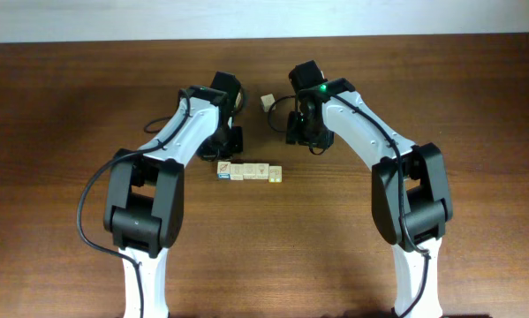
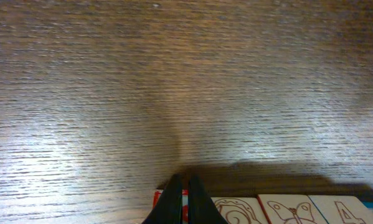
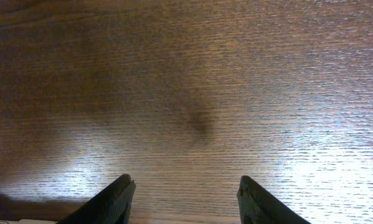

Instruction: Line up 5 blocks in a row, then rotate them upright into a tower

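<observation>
Both fingers of your left gripper are clenched together with nothing between them, tips aimed down at one end of the row of blocks. From the tips, that row runs off sideways along the bench, so its long axis lies across your line of reach. The red-marked end block sits right at the tips, though from this low view you cannot tell whether they touch it. Your left arm is clearly the nearer one, stretched forward with its wrist turned down beside the row. Your right gripper hangs released over bare wood, apart from the row and near a lone cube.
</observation>
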Available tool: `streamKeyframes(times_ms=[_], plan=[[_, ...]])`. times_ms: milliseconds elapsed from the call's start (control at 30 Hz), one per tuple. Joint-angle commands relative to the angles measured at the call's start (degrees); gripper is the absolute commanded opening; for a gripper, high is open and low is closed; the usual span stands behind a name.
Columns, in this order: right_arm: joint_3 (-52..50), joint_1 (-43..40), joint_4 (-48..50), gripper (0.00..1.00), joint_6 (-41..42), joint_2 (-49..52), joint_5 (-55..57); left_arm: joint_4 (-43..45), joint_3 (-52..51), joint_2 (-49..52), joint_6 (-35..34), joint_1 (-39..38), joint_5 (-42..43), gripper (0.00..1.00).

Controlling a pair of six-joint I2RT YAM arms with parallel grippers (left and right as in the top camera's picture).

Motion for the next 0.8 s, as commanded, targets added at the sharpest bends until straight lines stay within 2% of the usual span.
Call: streamKeyframes(times_ms=[0, 267, 500, 600, 700, 767], plan=[[-0.5, 0.3, 0.2, 0.55, 0.7, 0.3, 1.1, -0.3, -0.2, 0.3, 0.3, -0.8, 1.0, 0.05], [-0.5, 0.3, 0.2, 0.55, 0.5, 0.3, 1.1, -1.4, -0.2, 0.3, 0.3, -0.8, 1.0, 0.07], [-0.5, 0.3, 0.2, 0.55, 0.5, 0.3, 1.1, 1.4, 0.9, 0.3, 1.5, -0.4, 0.7, 0.09], [-0.5, 0.4, 1.0, 0.55, -1.5, 0.3, 0.5, -0.9, 6.9, 0.3, 3.1, 1.0, -0.1, 0.11], [-0.5, 0.6, 2.7, 0.55, -3.4, 0.3, -4.9, -6.1, 15.7, 0.3, 3.1, 6.3, -2.3, 0.11], [-0.5, 1.5, 3.9, 0.55, -3.4, 0.3, -5.9, -6.1, 16.0, 0.3, 3.1, 8.6, -3.4, 0.13]])
